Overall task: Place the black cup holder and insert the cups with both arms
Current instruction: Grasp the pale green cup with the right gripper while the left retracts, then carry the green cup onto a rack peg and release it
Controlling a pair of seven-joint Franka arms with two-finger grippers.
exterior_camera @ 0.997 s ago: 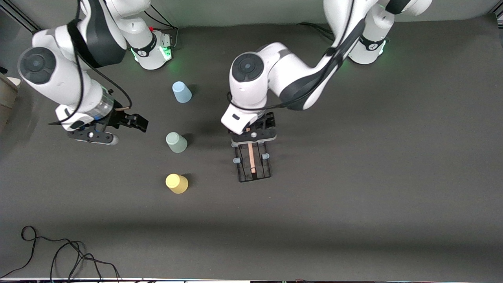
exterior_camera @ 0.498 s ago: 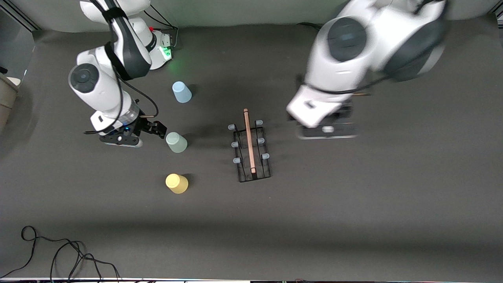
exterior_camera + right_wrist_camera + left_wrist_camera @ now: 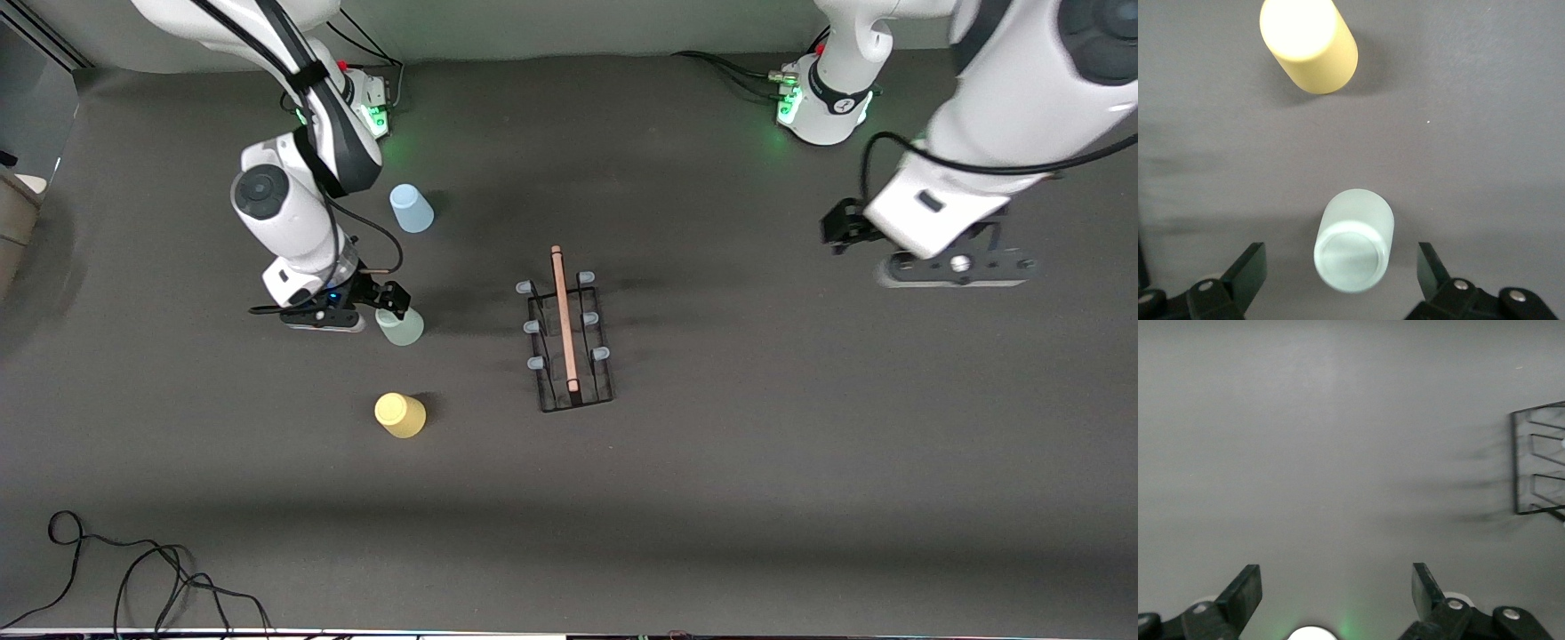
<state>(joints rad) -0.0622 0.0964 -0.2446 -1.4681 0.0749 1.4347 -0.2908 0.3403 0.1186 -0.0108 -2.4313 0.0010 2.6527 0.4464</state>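
So my right gripper (image 3: 1338,277) is spread as wide as it goes with nothing in it, hanging right at the pale green cup (image 3: 1354,239), which sits upside down on the table (image 3: 800,462) between my fingers (image 3: 1251,267) in the right wrist view. My left gripper (image 3: 1337,593) is just as wide open, also empty, high over bare table toward the left arm's end, still moving.

The black cup holder (image 3: 569,342) is already set down mid-table, upright, handle on top, all pegs bare. The light blue cup (image 3: 411,208) stands farther from the front camera than the green one, the yellow cup (image 3: 400,415) nearer. None is on a peg yet.

What worries me: these cups are tapered and probably slick, so if I close too high up the cup could squirt out or tip over. If I come in off-centre, one finger hits first and shoves it sideways, maybe toward the yellow one. And later, a crooked grip would mean missing the peg and nudging the light wire rack out of place.
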